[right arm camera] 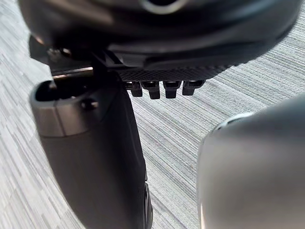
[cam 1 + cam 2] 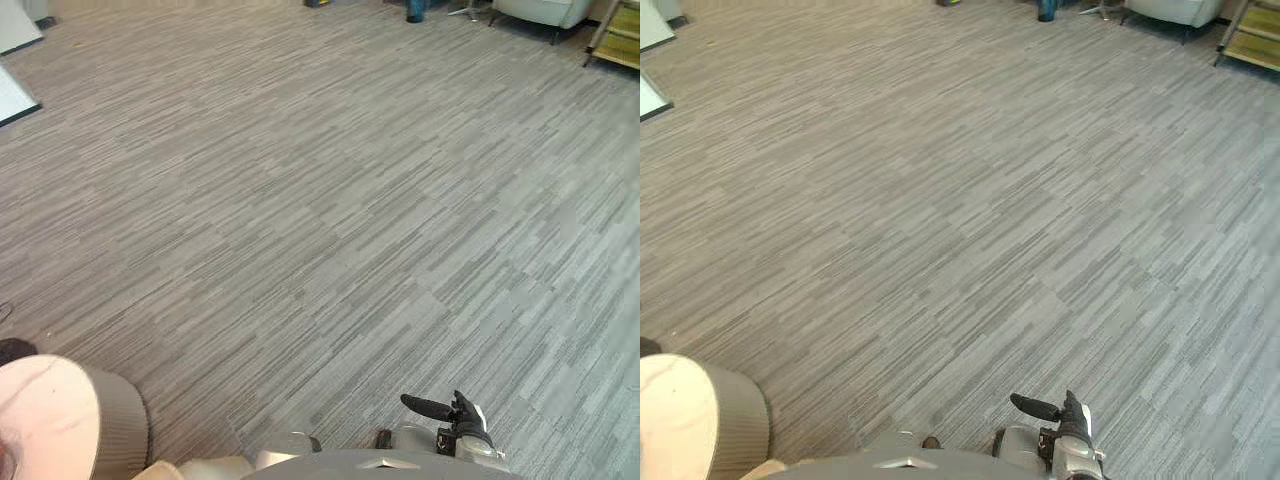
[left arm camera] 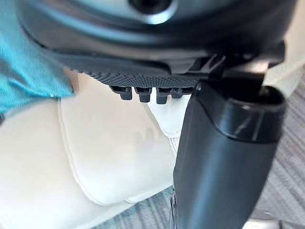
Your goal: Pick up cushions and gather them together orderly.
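Note:
A round side table with a pale pink top and a ribbed beige side shows at the lower left, close to me. In the left wrist view a cream cushion (image 3: 95,157) with a curved seam lies just past my left hand (image 3: 224,157), beside a teal cloth (image 3: 24,81). The left hand's fingers (image 3: 143,93) are straight; I cannot tell whether they touch the cushion. My right hand (image 2: 450,412) hangs low at the lower right over bare carpet, fingers straight and nothing in it; it also appears as the right hand (image 1: 95,152) above the carpet.
Grey striped carpet (image 2: 330,200) spreads ahead. White boards (image 2: 15,95) lie at the far left. A pale armchair (image 2: 540,10), a wooden shelf (image 2: 620,40) and a dark blue object (image 2: 415,10) stand along the far right edge.

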You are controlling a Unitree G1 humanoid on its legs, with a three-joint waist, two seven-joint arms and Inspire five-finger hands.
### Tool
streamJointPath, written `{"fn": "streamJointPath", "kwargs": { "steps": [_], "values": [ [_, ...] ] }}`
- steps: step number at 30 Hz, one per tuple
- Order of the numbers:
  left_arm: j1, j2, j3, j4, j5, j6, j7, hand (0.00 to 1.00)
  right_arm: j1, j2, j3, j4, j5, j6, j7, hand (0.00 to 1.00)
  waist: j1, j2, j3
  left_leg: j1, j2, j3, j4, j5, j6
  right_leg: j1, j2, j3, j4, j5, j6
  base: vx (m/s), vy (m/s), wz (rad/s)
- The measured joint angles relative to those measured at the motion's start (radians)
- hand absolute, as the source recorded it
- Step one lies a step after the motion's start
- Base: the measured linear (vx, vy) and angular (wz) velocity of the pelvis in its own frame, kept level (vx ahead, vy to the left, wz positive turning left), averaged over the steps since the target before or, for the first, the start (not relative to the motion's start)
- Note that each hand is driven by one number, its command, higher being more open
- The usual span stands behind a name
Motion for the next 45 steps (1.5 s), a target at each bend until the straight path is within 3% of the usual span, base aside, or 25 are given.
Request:
{"fn": "streamJointPath", "kwargs": {
  "steps": [1,2,3,7,10,11,13,15,17,20,21,23,25,26,29,30,31,32,34,36,37,39,40,42,45],
  "values": [
    [0.000,0.005,-0.004,0.007,-0.001,0.004,-0.003,1.00,-0.008,-0.001,0.000,0.011,-0.001,0.002,0.001,1.00,0.000,-0.008,0.004,0.009,-0.004,0.016,-0.001,-0.001,-0.005,-0.004,-0.043,-0.056,0.011,-0.001,-0.004,0.11,-0.056,-0.87],
    [0.002,0.028,-0.039,0.028,-0.002,0.022,-0.011,1.00,-0.019,-0.003,0.001,0.031,-0.005,0.004,0.002,1.00,0.000,-0.017,0.005,0.033,-0.008,0.055,-0.009,-0.005,-0.032,-0.002,-0.059,-0.113,0.002,0.042,-0.067,0.10,-0.089,-0.84],
    [0.003,0.029,-0.069,0.039,-0.002,0.022,-0.023,1.00,-0.009,-0.004,0.002,0.029,-0.005,-0.003,0.001,1.00,-0.003,-0.002,-0.002,0.039,0.017,0.049,-0.033,0.000,-0.039,0.007,0.002,-0.085,-0.057,0.063,-0.078,0.09,-0.136,-0.85],
    [-0.005,0.037,-0.089,0.032,0.008,-0.019,-0.051,1.00,0.001,-0.009,-0.012,0.025,0.005,-0.002,-0.002,1.00,-0.014,0.017,-0.009,0.035,0.077,0.039,-0.014,-0.027,-0.070,0.015,0.111,-0.035,-0.143,0.079,-0.097,0.00,-0.131,-0.53],
    [-0.078,0.027,-0.115,-0.112,0.044,-0.142,-0.069,1.00,0.008,-0.015,-0.010,0.028,0.005,-0.004,-0.005,1.00,-0.026,0.021,-0.002,-0.062,0.170,0.031,0.264,-0.091,-0.049,0.070,0.189,-0.009,-0.237,0.079,-0.097,-0.05,-0.200,-0.13],
    [-0.121,0.034,-0.149,-0.163,0.097,-0.173,-0.075,1.00,0.011,-0.018,-0.006,0.038,0.005,-0.003,-0.006,1.00,-0.025,0.024,0.000,-0.139,0.216,0.029,0.469,-0.078,-0.009,0.117,0.223,0.021,-0.302,0.086,-0.100,-0.02,-0.208,-0.37],
    [-0.132,0.031,-0.149,-0.177,0.111,-0.177,-0.083,1.00,0.016,-0.025,0.005,0.037,0.005,-0.006,-0.007,1.00,-0.026,0.023,0.005,-0.211,0.206,0.007,0.615,-0.093,0.001,0.170,0.239,0.061,-0.369,0.089,-0.102,0.08,-0.131,-0.95],
    [-0.144,0.024,-0.148,-0.211,0.111,-0.176,-0.082,1.00,0.021,-0.035,-0.029,0.025,0.019,-0.003,-0.014,1.00,-0.025,0.034,0.018,-0.296,0.160,0.001,0.584,-0.105,-0.001,0.193,0.234,0.070,-0.421,0.102,-0.082,0.10,-0.060,-0.81],
    [-0.147,0.025,-0.148,-0.238,0.111,-0.172,-0.082,1.00,0.029,-0.040,-0.057,0.024,0.038,-0.001,-0.020,1.00,-0.023,0.041,0.028,-0.327,0.100,-0.016,0.416,-0.097,-0.002,0.209,0.228,0.070,-0.442,0.110,-0.069,0.05,-0.042,-0.42],
    [-0.151,0.033,-0.150,-0.270,0.111,-0.164,-0.082,1.00,0.054,-0.046,-0.067,0.014,0.044,-0.001,-0.032,1.00,-0.017,0.041,0.034,-0.340,0.011,-0.112,0.125,0.010,-0.003,0.235,0.224,0.073,-0.443,0.111,-0.068,0.10,-0.023,-0.31],
    [-0.151,0.035,-0.152,-0.273,0.111,-0.164,-0.082,1.00,0.067,-0.054,-0.067,0.013,0.044,-0.001,-0.034,1.00,-0.002,0.040,0.033,-0.335,-0.003,-0.140,0.075,0.080,-0.006,0.245,0.227,0.085,-0.445,0.114,-0.062,0.27,-0.053,-0.35],
    [-0.151,0.037,-0.152,-0.273,0.111,-0.163,-0.083,1.00,0.071,-0.055,-0.066,0.014,0.043,0.001,-0.034,1.00,0.000,0.043,0.029,-0.324,-0.004,-0.144,0.070,0.132,0.008,0.254,0.228,0.098,-0.440,0.112,-0.063,0.32,-0.061,-0.43],
    [-0.152,0.042,-0.151,-0.273,0.109,-0.162,-0.084,1.00,0.070,-0.054,-0.062,0.017,0.036,0.005,-0.032,1.00,0.000,0.033,0.029,-0.331,-0.012,-0.148,0.121,0.132,0.038,0.247,0.212,0.126,-0.382,0.068,-0.059,0.36,-0.077,-0.38],
    [-0.152,0.046,-0.152,-0.273,0.108,-0.161,-0.085,1.00,0.073,-0.054,-0.062,0.022,0.032,0.008,-0.032,1.00,-0.002,0.025,0.028,-0.319,-0.025,-0.130,0.159,0.085,0.052,0.237,0.185,0.147,-0.301,0.039,-0.037,0.39,-0.068,-0.26],
    [-0.143,0.063,-0.183,-0.264,0.108,-0.157,-0.086,1.00,0.065,-0.060,-0.062,0.024,0.008,0.016,-0.020,1.00,-0.013,0.014,0.026,-0.222,-0.028,-0.091,0.133,0.060,0.063,0.120,0.092,0.143,0.084,0.022,0.027,0.40,-0.008,-0.32],
    [-0.134,0.068,-0.198,-0.261,0.108,-0.156,-0.087,1.00,0.061,-0.062,-0.061,0.021,0.002,0.015,-0.013,1.00,-0.025,0.009,0.026,-0.163,-0.027,-0.091,0.111,0.039,0.061,0.066,0.023,0.076,0.274,0.053,0.030,0.32,0.009,-0.18],
    [-0.133,0.078,-0.214,-0.257,0.108,-0.152,-0.086,1.00,0.061,-0.061,-0.061,0.021,0.002,0.014,-0.011,1.00,-0.031,0.004,0.026,-0.132,-0.027,-0.097,0.102,0.030,0.064,0.054,-0.021,0.025,0.337,0.031,-0.001,0.32,-0.004,-0.08],
    [-0.133,0.086,-0.225,-0.257,0.108,-0.145,-0.087,1.00,0.060,-0.061,-0.061,0.021,0.002,0.013,-0.008,1.00,-0.038,0.002,0.025,-0.106,-0.022,-0.105,0.096,0.022,0.061,0.041,-0.056,-0.016,0.370,0.012,-0.029,0.38,-0.057,-0.06],
    [-0.132,0.093,-0.233,-0.239,0.108,-0.134,-0.090,1.00,0.056,-0.065,-0.060,-0.010,0.003,-0.004,-0.006,1.00,-0.055,0.019,0.036,-0.025,0.043,-0.102,0.070,0.013,0.047,-0.038,-0.091,-0.094,0.272,-0.014,-0.028,0.45,-0.193,-0.10],
    [-0.132,0.106,-0.232,-0.235,0.108,-0.134,-0.099,1.00,0.042,-0.064,-0.059,-0.026,0.003,-0.007,-0.006,1.00,-0.066,0.011,0.048,0.008,0.076,-0.097,0.057,0.001,0.029,-0.078,-0.086,-0.091,0.071,0.049,0.030,0.34,-0.305,0.00],
    [-0.130,0.134,-0.233,-0.231,0.109,-0.135,-0.122,1.00,0.034,-0.056,-0.058,-0.021,0.003,-0.006,-0.007,1.00,-0.065,0.000,0.056,0.041,0.073,-0.071,0.029,-0.021,-0.015,-0.075,-0.073,-0.078,-0.100,0.209,-0.043,0.30,-0.308,-0.02],
    [-0.133,0.101,-0.232,-0.221,0.108,-0.135,-0.110,1.00,0.011,-0.069,-0.061,-0.011,0.003,-0.002,-0.011,1.00,-0.058,0.032,0.060,0.061,0.097,-0.048,-0.029,-0.014,-0.042,-0.075,-0.016,-0.074,-0.112,0.203,-0.067,0.28,-0.245,-0.27],
    [-0.136,0.101,-0.233,-0.216,0.113,-0.135,-0.110,1.00,0.005,-0.067,-0.062,-0.009,0.003,-0.004,-0.008,1.00,-0.064,0.030,0.062,0.060,0.079,-0.047,-0.051,0.011,-0.044,-0.083,-0.009,-0.065,-0.096,0.177,-0.077,0.16,-0.110,-0.27],
    [-0.135,0.104,-0.231,-0.209,0.117,-0.136,-0.107,1.00,0.003,-0.071,-0.065,0.008,0.004,0.000,-0.005,1.00,-0.070,0.035,0.055,0.069,0.106,-0.022,-0.022,-0.001,-0.043,-0.076,0.015,-0.064,-0.066,0.113,-0.081,0.14,-0.156,-0.08],
    [-0.146,0.111,-0.209,-0.210,0.118,-0.151,-0.106,1.00,0.022,-0.069,-0.064,0.018,0.004,-0.002,-0.005,1.00,-0.070,0.047,0.053,-0.077,0.206,-0.076,0.354,-0.036,-0.065,-0.007,0.076,-0.079,-0.136,0.088,-0.086,0.19,-0.264,0.00]
  ]
}}
